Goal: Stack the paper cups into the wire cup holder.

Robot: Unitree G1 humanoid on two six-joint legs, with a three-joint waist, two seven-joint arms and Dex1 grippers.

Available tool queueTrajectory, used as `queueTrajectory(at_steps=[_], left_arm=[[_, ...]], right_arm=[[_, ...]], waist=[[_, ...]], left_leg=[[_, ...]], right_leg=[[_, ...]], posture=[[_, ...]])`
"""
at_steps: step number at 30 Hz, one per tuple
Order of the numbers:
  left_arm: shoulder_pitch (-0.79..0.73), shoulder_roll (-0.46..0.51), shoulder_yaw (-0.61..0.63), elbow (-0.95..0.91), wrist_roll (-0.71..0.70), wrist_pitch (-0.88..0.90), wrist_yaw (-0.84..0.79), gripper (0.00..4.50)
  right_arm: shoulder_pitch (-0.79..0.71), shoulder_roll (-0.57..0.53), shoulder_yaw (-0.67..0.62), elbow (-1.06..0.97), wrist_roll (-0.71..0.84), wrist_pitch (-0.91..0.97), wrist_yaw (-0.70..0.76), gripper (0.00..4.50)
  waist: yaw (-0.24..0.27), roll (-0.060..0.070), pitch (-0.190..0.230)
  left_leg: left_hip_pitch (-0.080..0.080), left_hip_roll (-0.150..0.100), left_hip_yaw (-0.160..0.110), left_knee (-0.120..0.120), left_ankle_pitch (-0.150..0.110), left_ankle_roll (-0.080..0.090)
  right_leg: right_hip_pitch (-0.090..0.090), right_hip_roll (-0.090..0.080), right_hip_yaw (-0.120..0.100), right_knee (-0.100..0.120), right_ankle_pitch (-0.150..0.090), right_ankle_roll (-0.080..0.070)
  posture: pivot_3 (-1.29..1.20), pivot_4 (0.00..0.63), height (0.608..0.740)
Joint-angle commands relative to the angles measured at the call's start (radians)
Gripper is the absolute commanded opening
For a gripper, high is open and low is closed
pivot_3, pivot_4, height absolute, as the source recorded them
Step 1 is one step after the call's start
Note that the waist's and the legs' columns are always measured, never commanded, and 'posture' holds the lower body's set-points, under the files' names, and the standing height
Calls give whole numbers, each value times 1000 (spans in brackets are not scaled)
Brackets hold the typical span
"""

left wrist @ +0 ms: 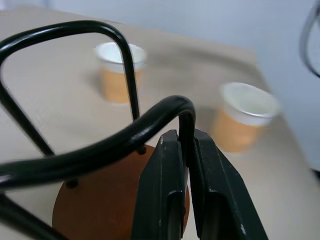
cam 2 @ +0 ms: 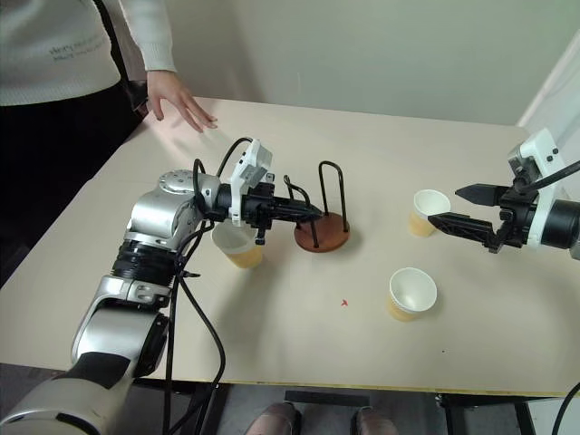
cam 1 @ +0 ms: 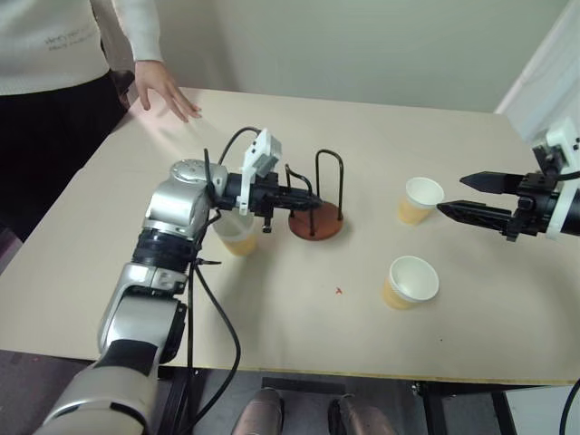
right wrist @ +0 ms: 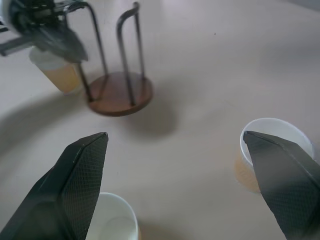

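I note left tool clamped on cup holder wire arch. Right tool wide, beside cup. Cups thin, light, crushable: I grip rim gently.

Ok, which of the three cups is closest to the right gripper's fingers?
The paper cup toward the back of the table, standing just ahead of the open right gripper. The other two sit nearer the table's front edge and beside the wire cup holder.

No legible text on anything.
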Motion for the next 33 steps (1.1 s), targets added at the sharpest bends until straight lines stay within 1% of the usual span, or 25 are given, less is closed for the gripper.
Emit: queueTrajectory(at_steps=[1, 5, 11, 16, 23, 26, 30, 31, 32, 33], left_arm=[[12, 14, -27, -93, -31, 23, -52, 22], [23, 18, -49, -123, -35, 30, -81, 22], [13, -29, -105, -94, -10, -40, -101, 22], [-15, -70, -136, -30, 17, -119, -117, 22], [-27, -113, -183, 88, 99, -311, -128, 22], [-35, -146, -189, 138, 116, -340, -111, 22], [-34, -173, -200, 165, 147, -378, -111, 1171], [-34, -175, -199, 170, 150, -382, -113, 1591], [-36, -177, -198, 175, 153, -385, -114, 1836], [-38, -178, -195, 181, 157, -393, -112, 2259]], right_arm=[[10, -22, -60, -35, 23, 2, -6, 4500], [26, -29, -82, -45, 34, 10, -14, 4500], [60, -34, -123, -66, 48, 23, -31, 4500], [70, -37, -136, -76, 62, 31, -48, 4500], [81, -33, -142, -91, 77, 37, -73, 4500], [82, -32, -139, -91, 77, 35, -80, 4500], [70, -25, -120, -91, 79, 32, -92, 4500], [66, -26, -117, -88, 79, 31, -92, 4500], [64, -27, -115, -85, 79, 30, -92, 4500], [61, -27, -112, -84, 79, 30, -93, 4500]], waist=[[1, 0, 0], [1, 0, 0], [1, 0, 0], [0, 0, 0], [1, 0, 0], [1, 0, 0], [1, 0, 0], [1, 0, 0], [1, 0, 0], [1, 0, 0]], left_leg=[[0, 0, 0, 1, 0, 0], [0, 0, 0, 6, 0, 2], [0, 0, 0, 12, -1, 5], [0, -1, 0, 13, -1, 6], [0, -1, 0, 12, -1, 7], [-1, -1, 0, 12, -2, 7], [-2, -1, 0, 13, -2, 8], [-2, -1, 0, 13, -2, 8], [-2, -1, 0, 13, -2, 9], [-2, -1, 0, 12, -2, 9]], right_leg=[[0, 0, 0, 1, 0, 0], [2, 0, 0, 1, 3, 3], [6, -1, 1, -1, 6, 7], [6, -1, 1, -1, 6, 7], [6, -2, 1, -1, 6, 7], [6, -2, 1, -2, 6, 7], [6, -2, 1, -3, 6, 7], [6, -2, 1, -3, 6, 7], [6, -2, 1, -3, 6, 7], [6, -2, 1, -3, 6, 7]], posture=[[0, 150, 740], [0, 150, 740], [0, 150, 740], [0, 150, 740], [0, 150, 740], [0, 150, 740], [0, 150, 740], [0, 150, 740], [0, 150, 740], [0, 150, 740]])
